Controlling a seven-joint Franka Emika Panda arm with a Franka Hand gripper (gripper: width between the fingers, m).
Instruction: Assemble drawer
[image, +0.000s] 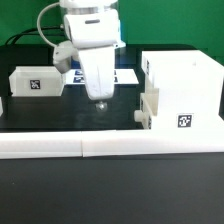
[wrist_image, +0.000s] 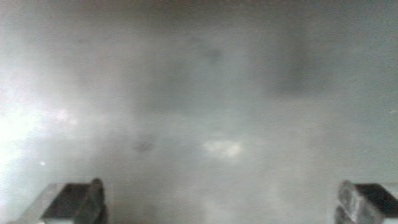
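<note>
The white box casing (image: 182, 88) stands at the exterior view's right, with a black-and-white tag low on its front. A small tray (image: 149, 106) with a knob sits against the casing's left side. A second tray (image: 36, 82) with a tag lies at the far left. My gripper (image: 100, 100) points down over the dark table between the two trays, touching neither. In the wrist view my gripper (wrist_image: 221, 202) is open, its fingers (wrist_image: 75, 203) wide apart with only a blurred grey surface between them.
The long low white bar (image: 110, 148) runs across the middle of the table. The marker board (image: 122, 76) lies behind my gripper, partly hidden by it. Black cables hang at the back left.
</note>
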